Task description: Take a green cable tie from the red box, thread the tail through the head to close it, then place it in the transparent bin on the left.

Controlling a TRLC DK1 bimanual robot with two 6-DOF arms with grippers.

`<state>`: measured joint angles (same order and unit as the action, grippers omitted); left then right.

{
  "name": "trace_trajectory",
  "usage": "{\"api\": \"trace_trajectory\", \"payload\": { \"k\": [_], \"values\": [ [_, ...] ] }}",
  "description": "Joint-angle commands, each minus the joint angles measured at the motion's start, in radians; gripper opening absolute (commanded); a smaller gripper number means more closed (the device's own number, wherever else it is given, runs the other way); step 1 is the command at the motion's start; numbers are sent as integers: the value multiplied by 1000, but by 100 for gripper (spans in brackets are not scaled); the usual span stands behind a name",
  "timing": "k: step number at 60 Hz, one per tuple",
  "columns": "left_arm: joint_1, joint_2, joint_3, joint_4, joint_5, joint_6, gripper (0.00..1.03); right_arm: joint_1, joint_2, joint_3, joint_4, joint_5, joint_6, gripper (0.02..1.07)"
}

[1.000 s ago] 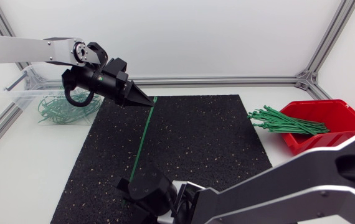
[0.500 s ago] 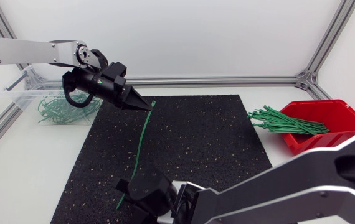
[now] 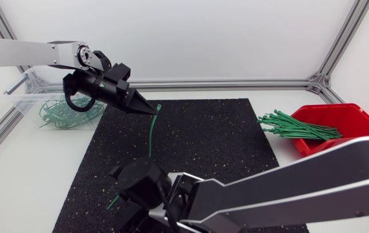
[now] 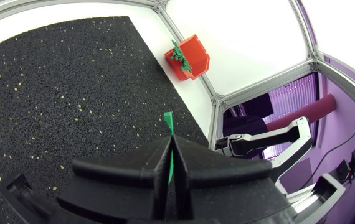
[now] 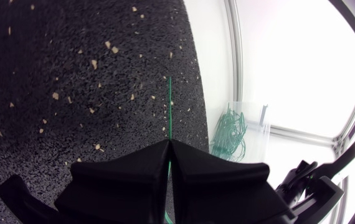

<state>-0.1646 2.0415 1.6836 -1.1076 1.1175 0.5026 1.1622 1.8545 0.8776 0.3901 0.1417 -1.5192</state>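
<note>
Green tie (image 3: pixel 151 133) pinched, left gripper (image 4: pixel 170 140), right gripper (image 5: pixel 168 144)

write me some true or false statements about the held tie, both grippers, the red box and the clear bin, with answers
1. The left gripper and the right gripper are both shut on one thin green plastic cable tie. True.
2. That cable tie is closed into a loop. False: it is an open strand running from one gripper to the other over the black speckled mat.
3. The red plastic box is empty. False: a bundle of green cable ties lies in it, poking out over its edge.
4. The transparent plastic bin holds a heap of green ties. True.
</note>
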Motion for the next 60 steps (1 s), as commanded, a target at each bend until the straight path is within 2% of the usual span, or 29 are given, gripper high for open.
{"api": "trace_trajectory", "payload": {
  "k": [1,19,29,36,48,51,60],
  "values": [
    [10,-44,-33,-8,4,37,3,-29,-63,77,-102,-22,165,7],
    [20,-135,-110,48,21,37,3,-131,-155,190,-481,-194,559,7],
    [13,-185,-145,58,33,33,3,-177,-206,265,-712,-366,784,7],
    [-1,-224,-180,81,34,19,3,-219,-227,354,-919,-502,919,7],
    [-24,-267,-234,173,34,-53,3,-285,-225,446,-1073,-584,1096,7],
    [-35,-274,-243,189,34,-67,3,-295,-212,466,-1134,-610,1090,7],
    [-50,-282,-257,218,33,-90,3,-291,-242,445,-1149,-643,1146,7]
  ]
}}
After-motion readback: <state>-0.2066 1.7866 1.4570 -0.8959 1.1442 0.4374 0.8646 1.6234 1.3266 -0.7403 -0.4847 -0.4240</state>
